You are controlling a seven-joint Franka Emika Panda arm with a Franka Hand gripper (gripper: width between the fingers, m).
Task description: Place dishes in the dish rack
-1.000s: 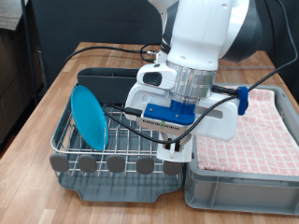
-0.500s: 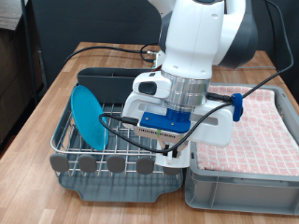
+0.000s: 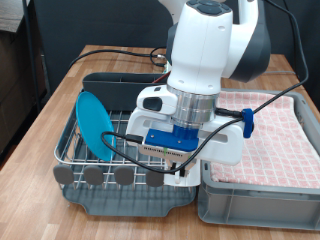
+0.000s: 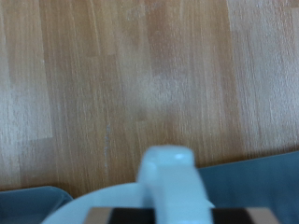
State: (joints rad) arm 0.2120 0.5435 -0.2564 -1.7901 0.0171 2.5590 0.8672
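Note:
The light-blue plate (image 3: 96,125) stands on edge in the silver wire dish rack (image 3: 75,158) on the exterior view's left. My hand (image 3: 190,125) hangs low over the rack's right half, and the fingers show below its body in that view. In the wrist view my gripper (image 4: 173,215) is closed on the white mug (image 4: 173,182), which fills the frame's lower middle with its handle pointing away, over the wooden table and the dark tray edge (image 4: 33,196). The wooden spoon is out of view.
A grey crate lined with a pink checked towel (image 3: 280,125) stands right beside the rack on the exterior view's right. The rack's dark caddy (image 3: 105,80) is at the back. Black cables (image 3: 130,140) loop from the hand across the rack. The wooden table (image 3: 60,90) lies around them.
The arm has moved a little lower and still hangs over the rack. The plate has not moved.

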